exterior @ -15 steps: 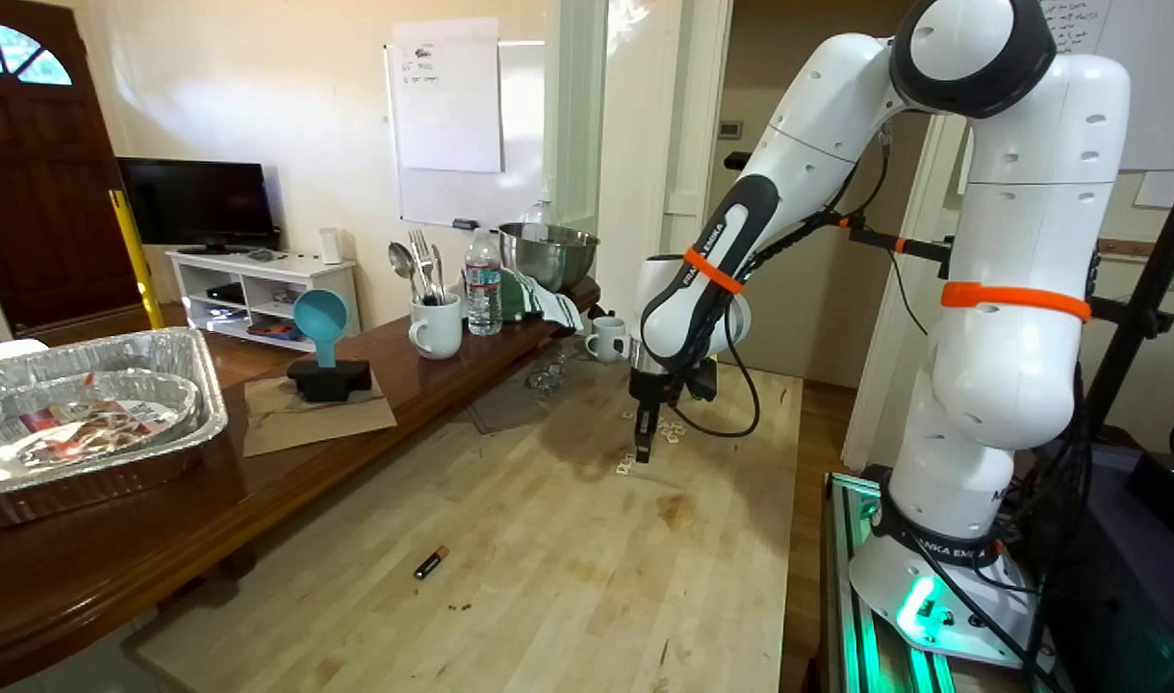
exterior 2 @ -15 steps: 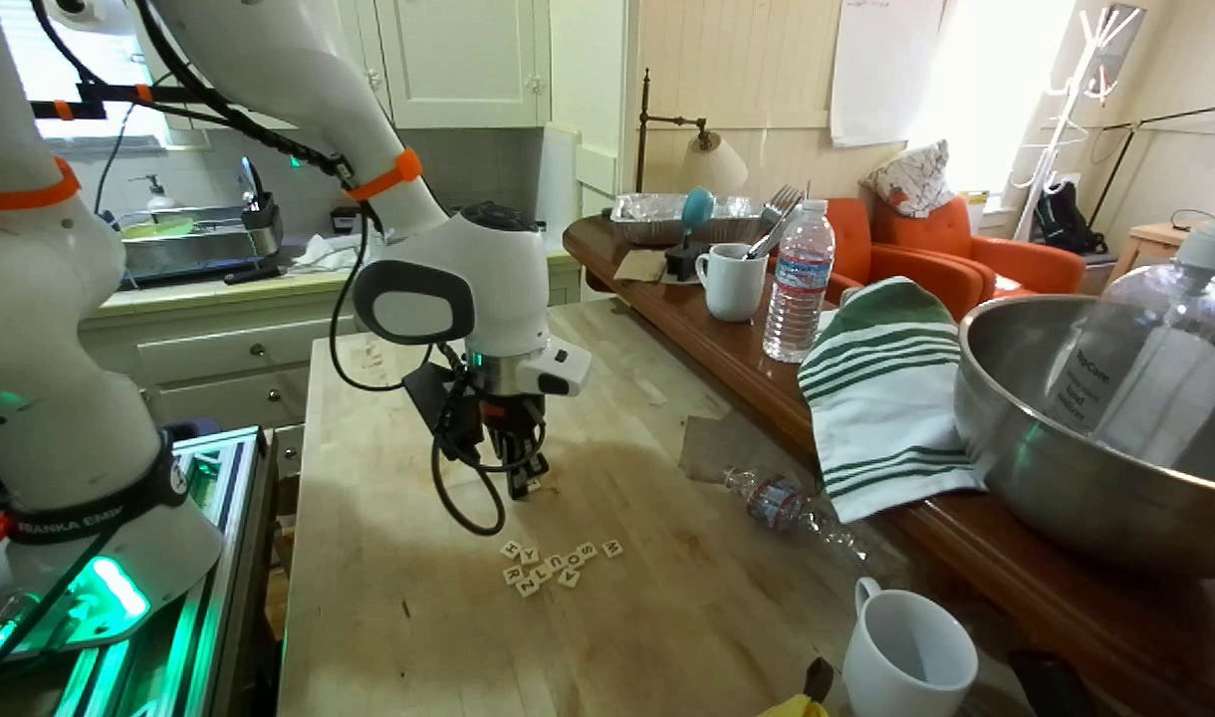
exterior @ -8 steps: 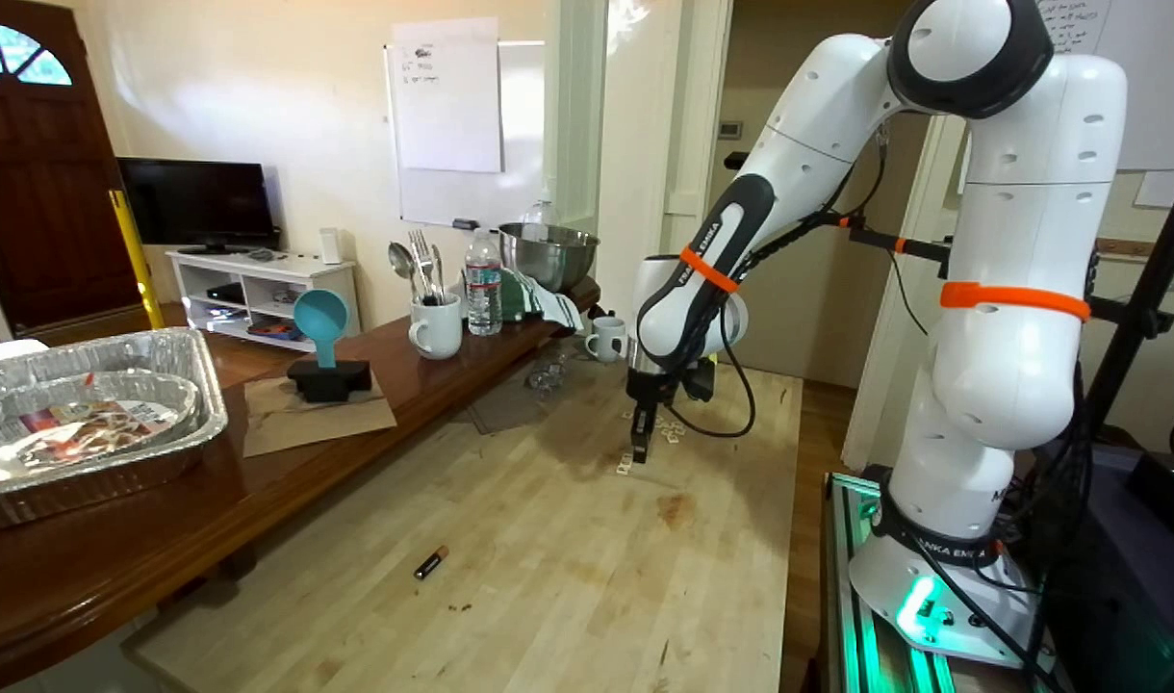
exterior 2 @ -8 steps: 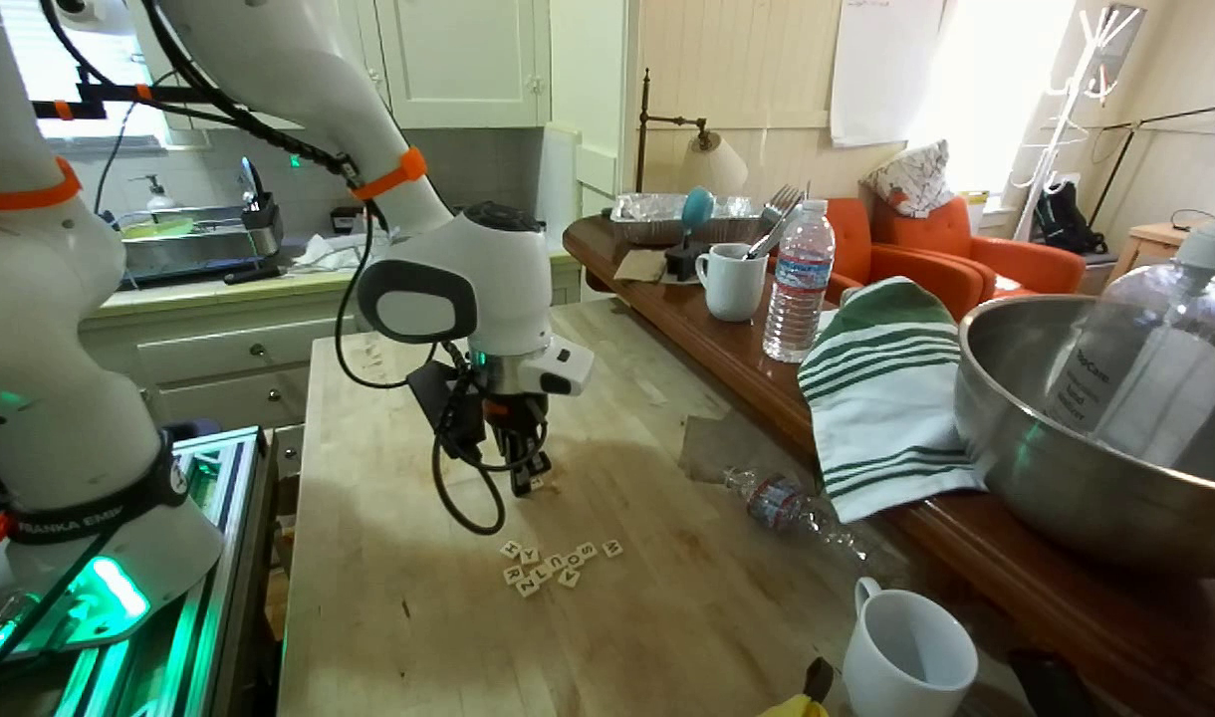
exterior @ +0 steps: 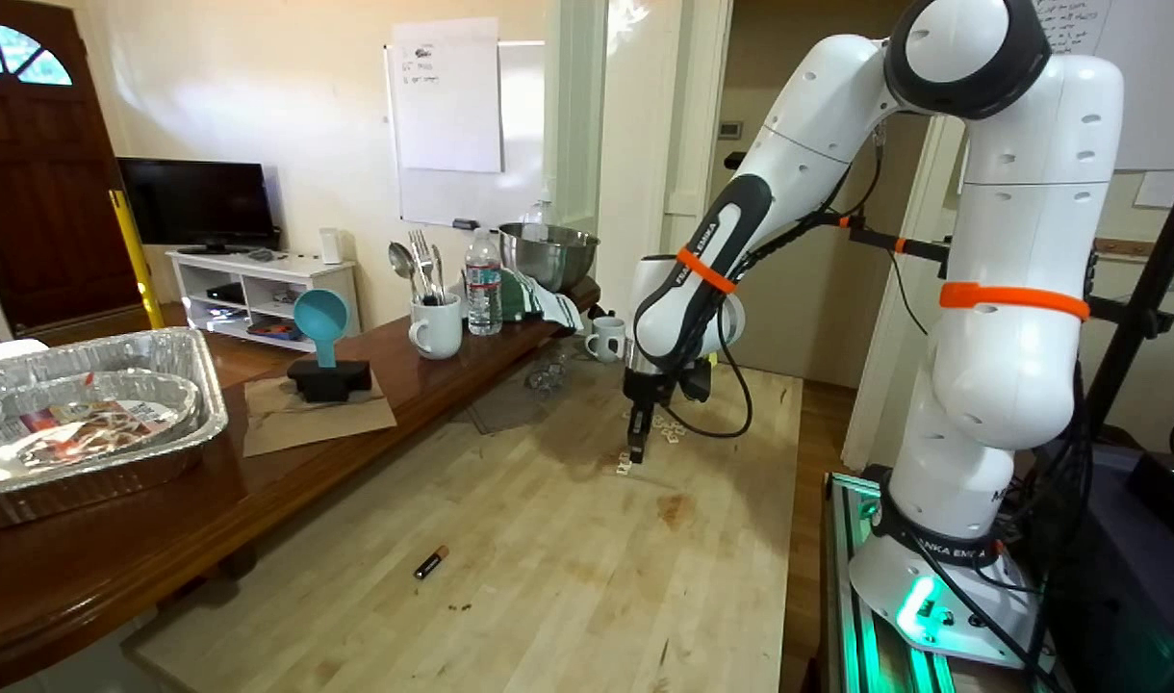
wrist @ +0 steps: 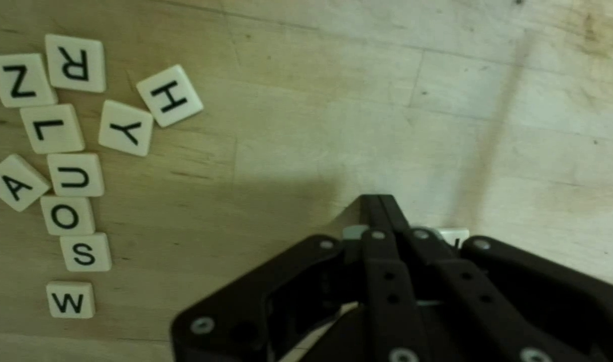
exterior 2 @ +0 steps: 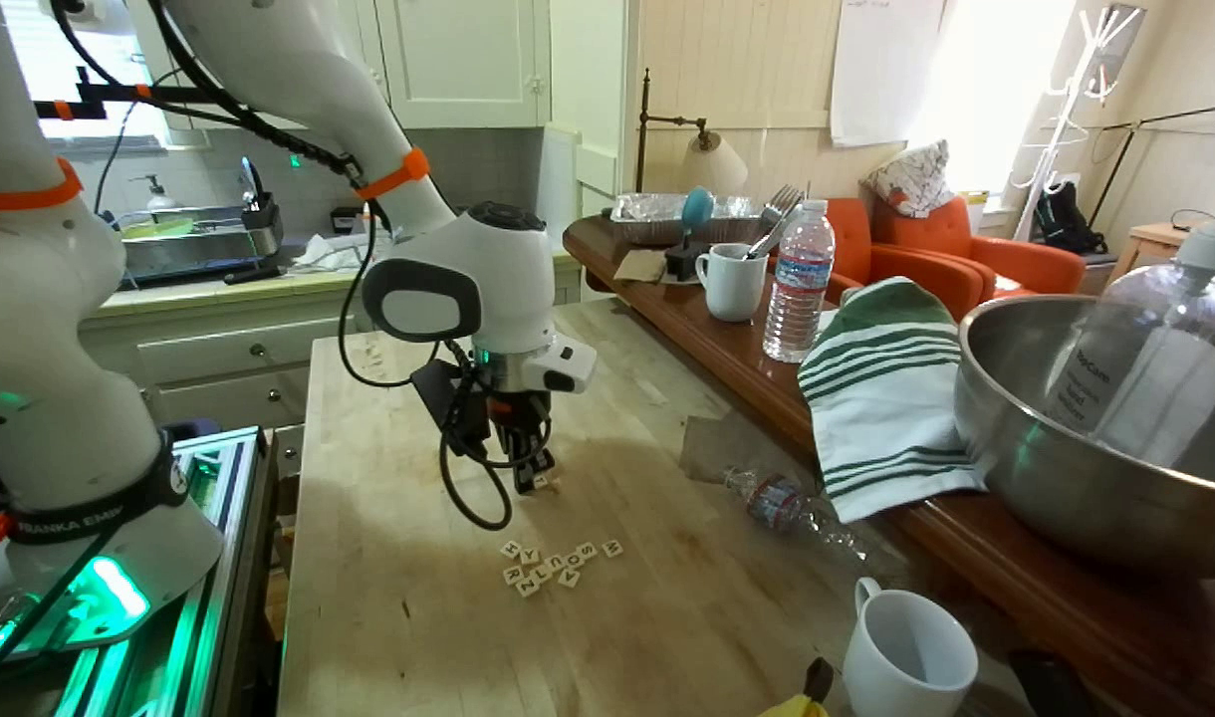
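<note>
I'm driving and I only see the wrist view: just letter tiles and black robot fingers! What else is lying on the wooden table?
Observer: In an exterior view, a battery lies on the wooden table.
Child: Cool! Are there any cups around?
Observer: Yes, in both exterior views a white mug stands with cutlery sticking out of it.
Child: And is my end effector high up or low down?
Observer: Low: in both exterior views the end effector points down with its tips close above the table or on it. I can't tell whether they touch.
</note>
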Available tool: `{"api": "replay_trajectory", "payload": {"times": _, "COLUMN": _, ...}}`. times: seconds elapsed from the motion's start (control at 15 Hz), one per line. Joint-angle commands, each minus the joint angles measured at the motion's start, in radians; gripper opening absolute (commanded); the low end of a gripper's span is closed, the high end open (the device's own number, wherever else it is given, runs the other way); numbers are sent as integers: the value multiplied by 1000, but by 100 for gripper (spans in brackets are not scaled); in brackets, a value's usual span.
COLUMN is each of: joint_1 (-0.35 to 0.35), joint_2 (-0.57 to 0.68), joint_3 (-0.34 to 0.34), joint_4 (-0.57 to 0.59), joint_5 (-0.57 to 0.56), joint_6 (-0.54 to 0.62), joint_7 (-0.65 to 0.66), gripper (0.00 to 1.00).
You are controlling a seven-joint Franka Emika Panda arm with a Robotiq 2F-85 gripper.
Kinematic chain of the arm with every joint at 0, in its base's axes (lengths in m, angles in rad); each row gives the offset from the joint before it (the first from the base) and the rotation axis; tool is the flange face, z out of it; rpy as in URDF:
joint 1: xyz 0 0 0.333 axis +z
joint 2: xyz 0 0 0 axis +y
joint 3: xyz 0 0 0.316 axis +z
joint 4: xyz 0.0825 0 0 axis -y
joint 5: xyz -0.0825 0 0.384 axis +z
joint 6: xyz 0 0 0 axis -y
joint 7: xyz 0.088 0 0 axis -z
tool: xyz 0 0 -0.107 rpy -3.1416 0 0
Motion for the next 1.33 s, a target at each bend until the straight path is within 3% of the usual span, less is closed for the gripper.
{"api": "replay_trajectory", "payload": {"times": 0.0, "joint_1": -7, "joint_2": 44, "joint_3": 10, "joint_4": 15, "joint_5": -45, "joint_6": 30, "joint_7": 28, "gripper": 0}}
{"api": "replay_trajectory", "payload": {"times": 0.73, "joint_1": -8, "joint_2": -14, "joint_3": 17, "joint_4": 6, "joint_5": -49, "joint_6": 31, "joint_7": 10, "gripper": 0}}
{"api": "replay_trajectory", "payload": {"times": 1.27, "joint_1": -12, "joint_2": 11, "joint_3": 46, "joint_4": 16, "joint_5": 31, "joint_6": 100, "joint_7": -32, "gripper": 0}}
